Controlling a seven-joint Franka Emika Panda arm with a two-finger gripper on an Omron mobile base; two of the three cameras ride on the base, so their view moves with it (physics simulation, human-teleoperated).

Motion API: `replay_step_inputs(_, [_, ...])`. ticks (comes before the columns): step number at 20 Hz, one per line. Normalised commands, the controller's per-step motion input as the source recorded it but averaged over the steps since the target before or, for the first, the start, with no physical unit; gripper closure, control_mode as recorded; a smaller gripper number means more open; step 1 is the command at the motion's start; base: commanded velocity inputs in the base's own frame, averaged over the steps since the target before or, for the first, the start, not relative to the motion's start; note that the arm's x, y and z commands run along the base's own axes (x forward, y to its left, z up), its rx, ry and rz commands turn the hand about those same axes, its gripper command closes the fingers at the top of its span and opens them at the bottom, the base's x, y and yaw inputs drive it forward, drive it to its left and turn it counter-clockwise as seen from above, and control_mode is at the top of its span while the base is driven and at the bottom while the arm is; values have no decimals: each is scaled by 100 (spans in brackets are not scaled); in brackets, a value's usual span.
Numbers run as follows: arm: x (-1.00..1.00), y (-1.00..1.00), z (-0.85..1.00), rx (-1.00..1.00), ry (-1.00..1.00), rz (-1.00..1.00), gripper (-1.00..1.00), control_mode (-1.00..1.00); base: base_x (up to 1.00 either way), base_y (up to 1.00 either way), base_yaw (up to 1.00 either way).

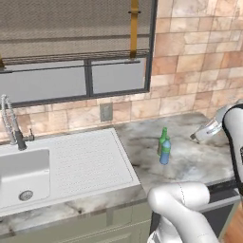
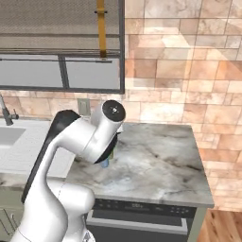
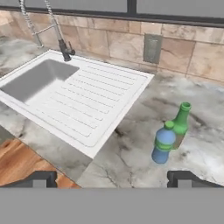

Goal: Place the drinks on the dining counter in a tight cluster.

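Nearest us, our gripper (image 3: 112, 178) hangs wide open, holding nothing, above the marble counter (image 3: 131, 148). Just beyond stands the blue bottle (image 3: 164, 143), touching the green bottle (image 3: 180, 124) behind it. From the right base view, our arm (image 2: 90, 134) hides most of both. Farther left lie the sink (image 1: 21, 173) and tap (image 1: 12, 123), then the tiled wall (image 1: 190, 61).

Place: a home kitchen
Evidence: sink (image 1: 23, 175) with faucet (image 1: 12, 123), marble counter (image 2: 156, 160), tiled wall (image 2: 189, 71), window (image 1: 71, 47)
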Motion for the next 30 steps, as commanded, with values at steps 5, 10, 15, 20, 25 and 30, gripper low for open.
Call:
replay_step_inputs(5, [72, 0, -84, 18, -18, 25, -100, -100, 0, 0, 0])
replay_step_inputs(10, [93, -5, -30, 17, -4, 35, -100, -100, 0, 0, 0])
replay_step_inputs(15, [63, -26, 0, 9, 1, 38, -100, -100, 0, 0, 0])
replay_step_inputs(20, [32, -36, 0, 1, 0, 6, -100, -100, 0, 0, 0])
replay_step_inputs(25, [0, -26, -1, 4, 0, -6, -100, -100, 0, 0, 0])
replay_step_inputs(30, [7, 0, -56, 1, 0, -9, -100, -100, 0, 0, 0])
